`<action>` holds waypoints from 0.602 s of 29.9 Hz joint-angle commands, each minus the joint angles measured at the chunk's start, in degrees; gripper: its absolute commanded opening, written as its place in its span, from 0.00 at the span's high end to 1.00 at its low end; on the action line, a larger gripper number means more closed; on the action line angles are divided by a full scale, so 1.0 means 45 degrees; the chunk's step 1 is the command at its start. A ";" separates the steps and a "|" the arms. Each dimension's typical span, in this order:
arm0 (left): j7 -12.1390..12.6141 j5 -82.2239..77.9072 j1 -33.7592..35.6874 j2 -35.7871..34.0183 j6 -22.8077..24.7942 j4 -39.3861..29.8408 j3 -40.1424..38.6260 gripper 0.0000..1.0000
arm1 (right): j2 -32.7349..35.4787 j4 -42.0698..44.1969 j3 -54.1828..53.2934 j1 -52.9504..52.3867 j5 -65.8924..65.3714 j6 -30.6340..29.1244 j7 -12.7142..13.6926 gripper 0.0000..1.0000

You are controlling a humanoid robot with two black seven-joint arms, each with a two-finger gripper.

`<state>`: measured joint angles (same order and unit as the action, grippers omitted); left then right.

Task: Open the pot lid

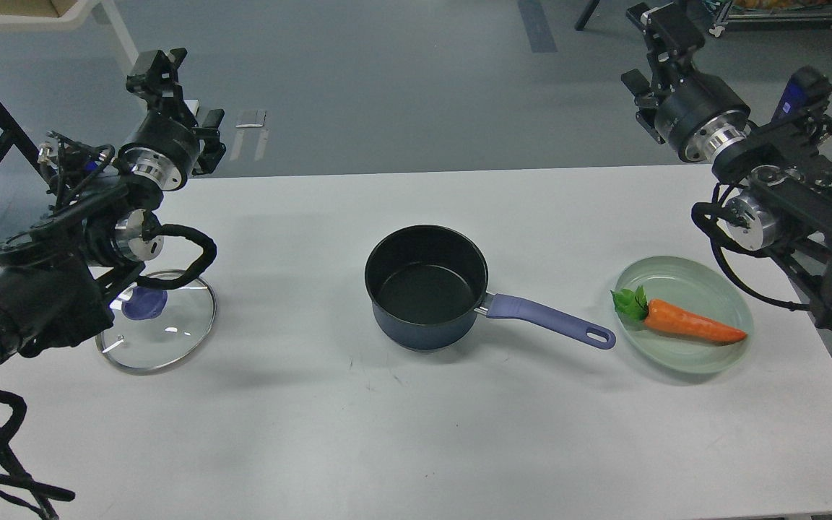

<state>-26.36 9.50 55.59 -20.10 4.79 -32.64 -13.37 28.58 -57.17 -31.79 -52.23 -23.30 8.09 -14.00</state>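
The white table [416,433] carries one pot [427,289], one lid [163,339] and one pale green glass dish [690,354]. The pot stands uncovered mid-table, between both sets of fingers and well apart from them, its black inside bare and its purple handle pointing toward the dish, which holds one carrot [690,323]. The clear lid lies flat, knob up, below the left fingers [159,68]. The right fingers [665,25] hold nothing; neither pair is clenched.
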 commanded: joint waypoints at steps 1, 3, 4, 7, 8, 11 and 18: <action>-0.0022 0.0582 -0.0088 0.0307 0.0185 0.0047 -0.0036 0.01 | -0.0588 0.0417 -0.1232 0.0688 0.2264 -0.0021 0.0006 0.01; -0.0002 0.0895 -0.0185 0.0327 0.0185 0.0047 -0.0113 0.01 | -0.0803 0.0457 -0.1994 0.0845 0.2871 -0.0021 0.0006 0.01; -0.0002 0.1032 -0.0205 0.0327 0.0204 0.0047 -0.0191 0.01 | -0.0881 0.0457 -0.2327 0.0962 0.3106 -0.0060 0.0006 0.01; 0.0192 0.1150 -0.0283 0.0268 0.0418 0.0047 -0.0407 0.01 | -0.1018 0.0496 -0.3304 0.1430 0.4295 -0.0236 0.0025 0.01; 0.0386 0.1150 -0.0399 0.0229 0.0612 0.0047 -0.0426 0.01 | -0.1057 0.0574 -0.3597 0.1586 0.4880 -0.0314 0.0045 0.01; 0.0934 0.1170 -0.0810 0.0190 0.1101 0.0047 -0.0543 0.01 | -0.1291 0.1003 -0.4106 0.1880 0.6541 -0.0722 0.0104 0.01; 0.0974 0.1189 -0.0986 -0.0063 0.1121 0.0067 -0.1266 0.01 | -0.1722 0.1824 -0.4127 0.2231 0.7015 -0.1797 0.0025 0.01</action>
<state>-22.16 14.85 51.26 -19.66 9.50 -32.42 -18.16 21.21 -49.42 -50.46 -43.37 8.06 1.97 -13.77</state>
